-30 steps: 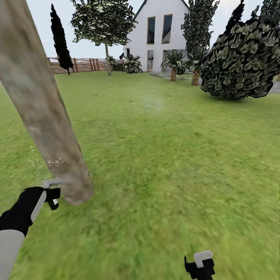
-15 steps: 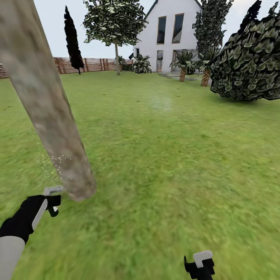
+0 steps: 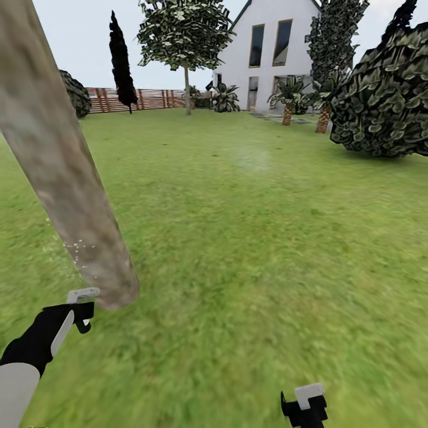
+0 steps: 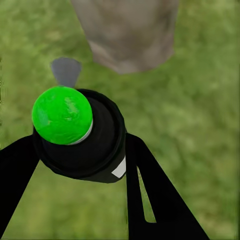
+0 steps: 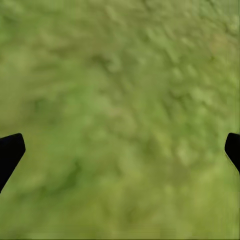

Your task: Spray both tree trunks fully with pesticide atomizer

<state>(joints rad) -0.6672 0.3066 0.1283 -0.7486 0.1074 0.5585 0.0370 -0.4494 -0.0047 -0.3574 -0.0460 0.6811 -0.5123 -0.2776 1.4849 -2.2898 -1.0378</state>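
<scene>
Beside trunk (image 3: pixel 65 178): left gripper (image 4: pixel 80 165) clenching atomizer (image 4: pixel 75 132), spraying low bark; right gripper (image 5: pixel 120 150) released. Needing aim raised next.

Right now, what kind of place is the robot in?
A simulated home garden, by the look of it: a grass lawn, a brown slatted fence at the far edge and a white house behind it. A thick tree trunk stands close by the left gripper.
</scene>
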